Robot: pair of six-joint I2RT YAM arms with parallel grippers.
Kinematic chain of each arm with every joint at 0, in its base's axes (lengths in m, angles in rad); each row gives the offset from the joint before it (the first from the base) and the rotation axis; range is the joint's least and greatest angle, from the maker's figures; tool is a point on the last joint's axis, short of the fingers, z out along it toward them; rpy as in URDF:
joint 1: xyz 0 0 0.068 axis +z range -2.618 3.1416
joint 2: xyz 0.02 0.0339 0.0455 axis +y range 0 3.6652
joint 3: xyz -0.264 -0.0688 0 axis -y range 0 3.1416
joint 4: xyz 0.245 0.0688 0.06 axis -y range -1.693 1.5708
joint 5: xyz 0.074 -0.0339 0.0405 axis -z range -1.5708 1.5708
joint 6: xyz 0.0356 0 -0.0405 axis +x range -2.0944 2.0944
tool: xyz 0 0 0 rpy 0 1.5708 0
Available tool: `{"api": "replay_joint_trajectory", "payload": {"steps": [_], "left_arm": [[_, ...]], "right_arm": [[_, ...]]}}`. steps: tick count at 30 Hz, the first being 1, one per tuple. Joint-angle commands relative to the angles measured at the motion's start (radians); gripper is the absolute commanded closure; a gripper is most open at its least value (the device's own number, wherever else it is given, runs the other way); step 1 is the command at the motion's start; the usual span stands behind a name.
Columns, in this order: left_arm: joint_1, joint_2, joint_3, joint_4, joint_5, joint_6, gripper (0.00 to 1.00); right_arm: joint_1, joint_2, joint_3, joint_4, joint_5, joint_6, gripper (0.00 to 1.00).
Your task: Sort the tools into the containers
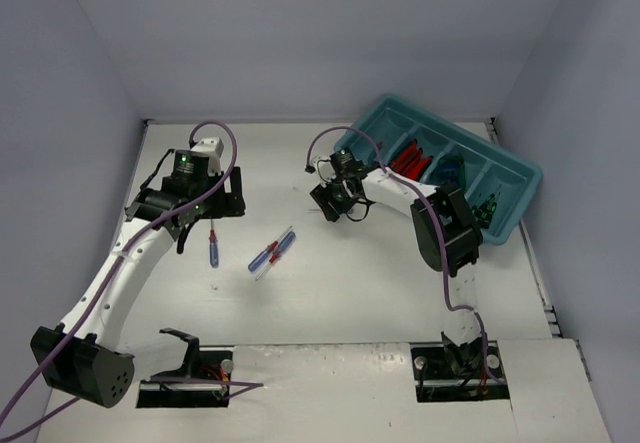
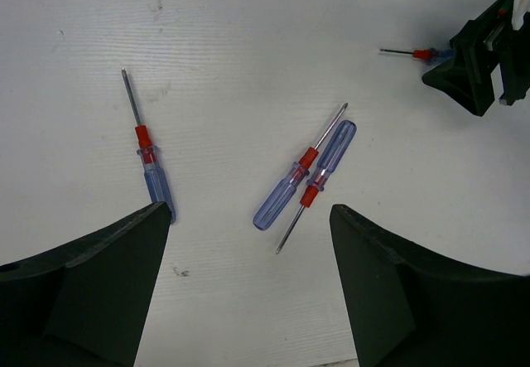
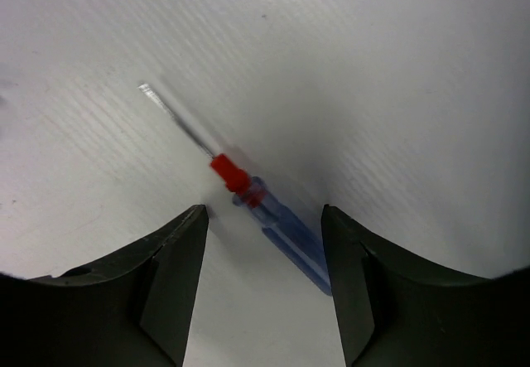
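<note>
A blue-handled screwdriver (image 3: 286,230) with a red collar lies on the white table between the fingers of my open right gripper (image 3: 263,210), just above it; nothing is gripped. In the top view that gripper (image 1: 336,203) hangs left of the teal tray (image 1: 520,178). My left gripper (image 2: 248,214) is open and empty above the table. One blue screwdriver (image 2: 149,164) lies by its left finger, and two more (image 2: 305,176) lie side by side ahead of it. In the top view the left gripper (image 1: 212,211) is above the single screwdriver (image 1: 212,247), with the pair (image 1: 272,252) to its right.
The tray's compartments hold red-handled knives (image 1: 410,156), blue pliers (image 1: 450,170) and green-handled tools (image 1: 487,208). The right gripper (image 2: 480,60) and its screwdriver (image 2: 411,52) show at the top right of the left wrist view. Grey walls enclose the table.
</note>
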Motion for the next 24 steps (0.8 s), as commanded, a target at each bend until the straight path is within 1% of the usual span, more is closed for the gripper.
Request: {"api": "replay_joint_trajectory", "payload": {"steps": [1,4,8,9,11,12,15,18,21,24], "left_arm": [[-0.001,-0.009,0.029,0.030,-0.017,0.021,0.24],[-0.001,-0.011,0.029,0.029,-0.023,0.028,0.24],[-0.001,-0.015,0.023,0.028,-0.026,0.034,0.24],[-0.001,-0.017,0.022,0.028,-0.027,0.034,0.24],[-0.001,-0.023,0.022,0.028,-0.028,0.037,0.24],[-0.001,-0.029,0.022,0.028,-0.029,0.038,0.24],[-0.001,-0.035,0.022,0.026,-0.031,0.045,0.24],[-0.001,-0.038,0.019,0.025,-0.029,0.047,0.24],[-0.001,-0.047,0.011,0.025,-0.025,0.040,0.24],[-0.001,-0.053,0.001,0.025,-0.018,0.035,0.24]], "right_arm": [[0.073,-0.031,-0.080,-0.056,0.063,0.079,0.56],[0.105,-0.053,-0.105,-0.045,0.106,0.103,0.66],[0.117,-0.092,-0.090,-0.043,0.138,0.138,0.87],[0.117,-0.110,-0.072,-0.043,0.148,0.148,0.91],[0.115,-0.131,-0.045,-0.044,0.169,0.164,0.96],[0.108,-0.153,-0.005,-0.043,0.177,0.186,0.99],[0.073,-0.189,0.114,-0.044,0.192,0.252,1.00],[-0.010,-0.200,0.259,-0.043,0.236,0.365,1.00],[-0.089,-0.185,0.343,-0.043,0.297,0.521,1.00],[-0.158,-0.145,0.403,-0.041,0.355,0.594,0.97]]}}
